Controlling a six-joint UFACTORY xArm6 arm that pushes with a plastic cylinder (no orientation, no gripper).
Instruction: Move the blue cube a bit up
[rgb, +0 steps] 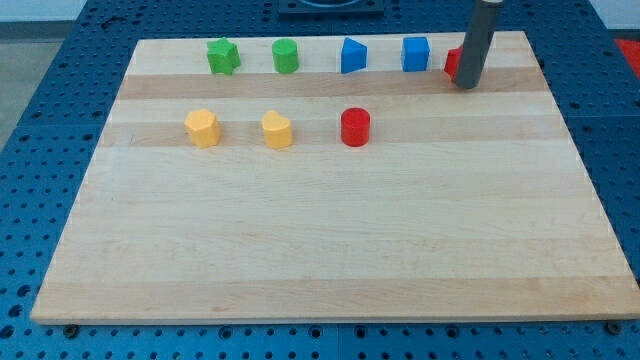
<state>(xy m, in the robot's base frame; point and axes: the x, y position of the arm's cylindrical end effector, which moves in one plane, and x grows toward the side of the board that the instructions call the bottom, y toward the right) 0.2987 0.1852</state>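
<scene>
- Camera view: we see the blue cube (416, 53) near the top edge of the wooden board (330, 250), toward the view's right.
- Our rod is a plain stick with no jaws; my tip (466, 85) rests on the board just right of the blue cube, apart from it.
- A red block (453, 62), mostly hidden behind the rod, lies right of the blue cube.
- Left of the blue cube sit a blue wedge-like block (353, 55), a green cylinder (286, 55) and a green star-like block (223, 56).

The rod (478, 40) runs out of the view's top edge, so its upper part and the arm above it cannot be seen. It stands in front of a red block (453, 62) near the desk's (320, 240) top right corner, hiding most of it, so the block's shape cannot be made out. My tip (466, 86) rests just beside that block's lower right.
</scene>
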